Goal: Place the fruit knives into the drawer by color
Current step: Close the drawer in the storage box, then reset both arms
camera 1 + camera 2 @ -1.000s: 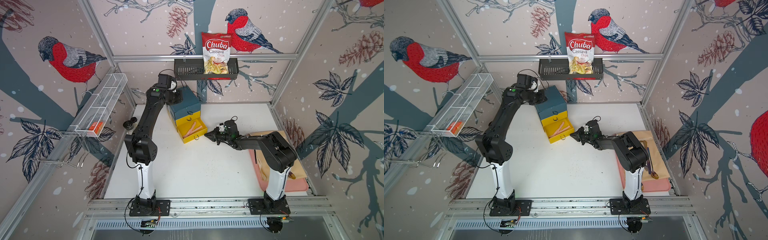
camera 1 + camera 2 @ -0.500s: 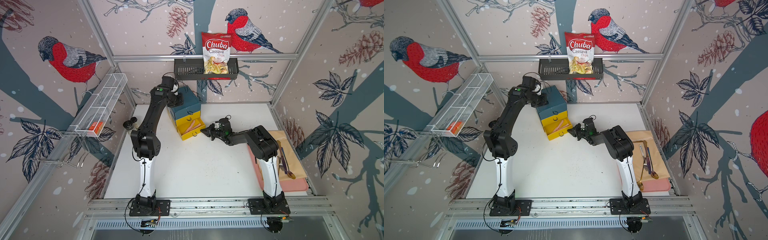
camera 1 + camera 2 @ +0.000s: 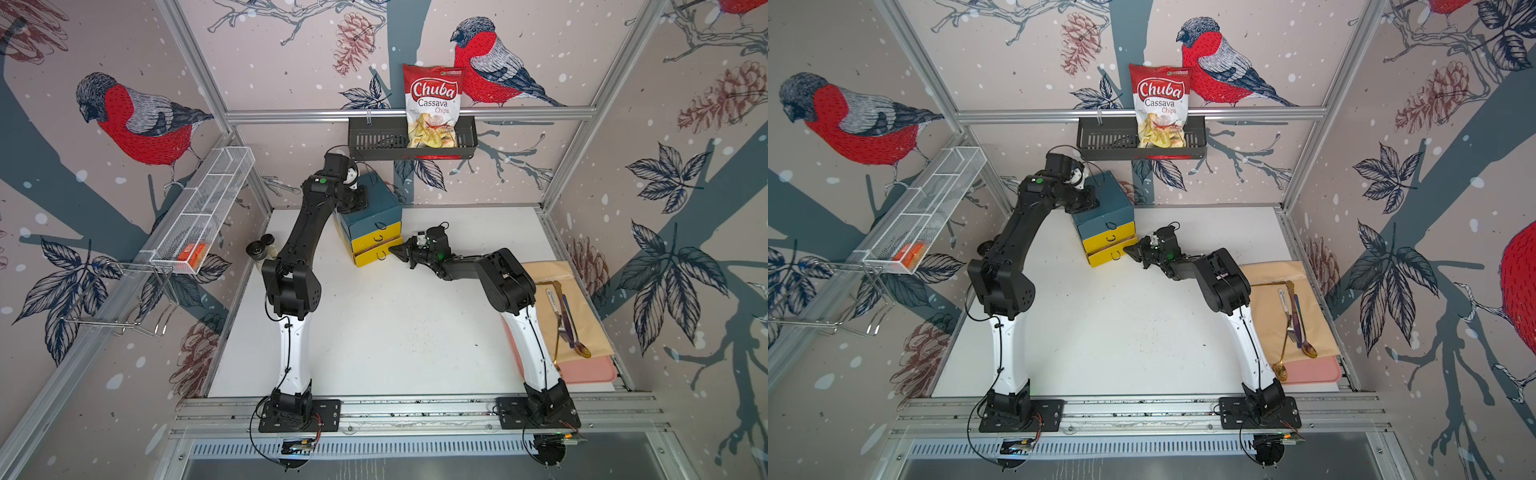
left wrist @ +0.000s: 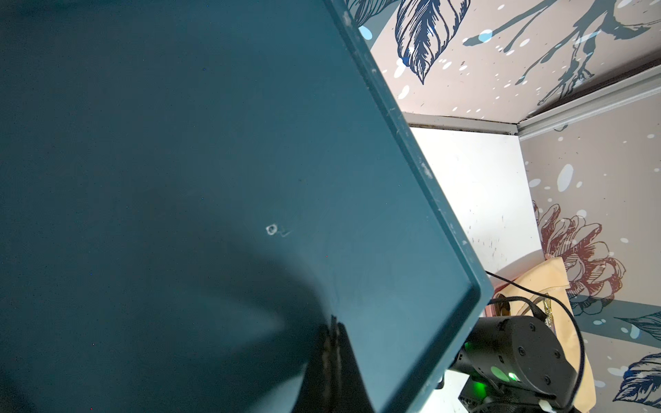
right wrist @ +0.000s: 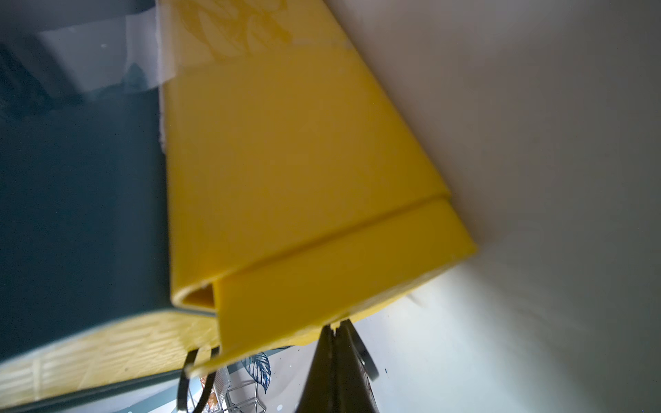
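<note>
The drawer (image 3: 376, 208) (image 3: 1106, 199) is a dark teal chest at the back of the table, seen in both top views. Its bottom yellow drawer (image 3: 372, 255) (image 5: 304, 171) stands only slightly out. My right gripper (image 3: 394, 249) (image 3: 1128, 249) (image 5: 336, 326) is shut, with its tip against that drawer's front, beside the black ring pull (image 5: 186, 379). My left gripper (image 3: 365, 202) (image 3: 1096, 202) (image 4: 332, 321) is shut with nothing in it and rests on the chest's teal top (image 4: 214, 143). The fruit knives are hidden.
A black wall basket (image 3: 374, 143) holds a chips bag (image 3: 432, 108). A white mesh shelf (image 3: 208, 208) hangs on the left wall. Metal cutlery (image 3: 567, 320) lies on a beige cloth (image 3: 582, 332) over a pink tray (image 3: 590, 370) at the right. Two small jars (image 3: 259, 247) stand at the table's left.
The bottom yellow drawer stood open with pink knives showing; my right gripper has pushed it almost shut and the knives no longer show. My left arm came down onto the chest top.
</note>
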`<state>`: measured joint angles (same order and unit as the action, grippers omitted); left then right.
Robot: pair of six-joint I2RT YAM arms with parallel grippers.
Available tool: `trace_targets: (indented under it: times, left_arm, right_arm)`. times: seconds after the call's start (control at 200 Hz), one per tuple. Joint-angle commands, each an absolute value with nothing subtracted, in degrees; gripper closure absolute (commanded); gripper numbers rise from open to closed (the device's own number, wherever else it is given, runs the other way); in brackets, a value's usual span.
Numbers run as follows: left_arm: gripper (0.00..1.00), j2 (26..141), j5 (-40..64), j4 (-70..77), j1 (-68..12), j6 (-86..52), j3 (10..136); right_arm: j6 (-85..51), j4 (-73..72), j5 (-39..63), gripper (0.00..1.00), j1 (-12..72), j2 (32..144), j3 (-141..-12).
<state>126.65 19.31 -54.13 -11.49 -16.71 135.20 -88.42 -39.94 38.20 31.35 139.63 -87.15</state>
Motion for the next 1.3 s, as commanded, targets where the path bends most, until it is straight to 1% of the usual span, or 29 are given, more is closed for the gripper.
trace_targets:
  times: [0.0, 0.29, 0.38, 0.515, 0.545, 0.585, 0.625, 0.655, 0.715, 0.725, 0.761, 0.771, 0.791, 0.861, 0.876, 0.941, 0.996, 1.091, 1.161, 1.231, 1.296]
  left_arm:
    - [1.0, 127.53, 17.18, -63.35, -11.52, -15.92, 134.09]
    - [1.0, 127.43, 17.58, -63.35, -11.5, -15.5, 133.62]
    - [1.0, 127.02, 17.56, -63.43, -11.52, -15.64, 133.61]
    - [1.0, 125.17, 16.72, -63.26, -11.51, -15.75, 133.71]
    - [1.0, 124.37, 16.34, -63.01, -11.59, -15.83, 133.65]
    - [1.0, 123.02, 15.49, -62.64, -11.69, -15.9, 133.51]
    - [0.82, 121.44, 14.5, -62.07, -11.95, -15.75, 132.82]
    - [0.68, 120.04, 13.89, -61.47, -12.04, -15.73, 131.99]
    - [0.43, 116.57, 12.49, -59.69, -12.44, -15.4, 129.04]
    - [0.4, 115.85, 12.18, -59.24, -12.49, -15.34, 128.35]
    - [0.33, 113.32, 11.32, -57.37, -12.71, -15.15, 125.32]
    - [0.31, 112.35, 11.11, -56.68, -12.71, -15.15, 124.38]
    - [0.26, 110.57, 10.68, -55.33, -12.69, -15.04, 122.06]
    - [0.05, 103.51, 8.22, -48.93, -12.73, -15.05, 112.84]
    - [0.03, 101.73, 7.65, -47.23, -12.7, -15.01, 110.12]
    - [0.02, 93.48, 3.87, -38.58, -12.53, -15.23, 98.4]
    - [0.02, 86.11, -0.01, -29.3, -12.35, -14.96, 86.7]
    - [0.02, 74.59, -4.33, -13.41, -10.5, -13.42, 67.8]
    - [0.02, 68.93, -4.85, -4.59, -8.67, -11.46, 57.72]
    - [0.02, 66.46, -6.19, 1.08, -8.09, -8.72, 49.78]
    - [0.02, 65.21, -10.51, 6.6, -8.09, -7.26, 43.95]
  right_arm:
    - [-89.19, -40.59, 38.91, 1.0, 31.44, 140.77, -88.87]
    - [-90.18, -41.41, 39.83, 1.0, 31.46, 143.06, -92.34]
    - [-90.09, -41.8, 39.77, 1.0, 31.64, 141.23, -90.18]
    - [-89.29, -43.33, 40.39, 1.0, 31.64, 135.26, -82.6]
    - [-88.86, -44.16, 40.75, 0.95, 31.58, 133.39, -80.98]
    - [-87.8, -44.3, 41.55, 0.82, 31.35, 130.86, -79.04]
    - [-86.41, -44.04, 42.29, 0.69, 31.02, 127.94, -77.3]
    - [-85.2, -43.62, 42.79, 0.55, 30.77, 125.69, -75.93]
    - [-81.25, -40.5, 43.36, 0.3, 29.97, 120.52, -74.15]
    - [-80.52, -39.7, 43.47, 0.26, 29.82, 119.65, -73.97]
    - [-77.32, -35.96, 43.95, 0.03, 29.31, 116.8, -73.92]
    - [-76.46, -34.79, 44.1, 0.01, 29.21, 116.01, -73.98]
    - [-74.33, -32.34, 44.42, 0.0, 28.9, 114.52, -74.21]
    - [-64.92, -20.99, 44.46, 0.0, 27.71, 109.24, -75.75]
    - [-62.46, -18.07, 44.24, 0.0, 27.42, 108.3, -76.29]
    - [-52.07, -5.06, 41.25, 0.0, 25.82, 103.86, -78.22]
    - [-45.32, 3.85, 35.74, 0.0, 23.96, 100.3, -78.41]
    - [-37.11, 11.45, 25.71, 0.0, 19.77, 94.68, -75.37]
    - [-33.48, 11.26, 20.61, 0.0, 15.89, 90.57, -70.14]
    - [-32.33, 7.96, 15.42, 0.0, 11.55, 86.17, -63.54]
    - [-30.6, 3.39, 9.48, 0.0, 8.51, 82.17, -57.14]
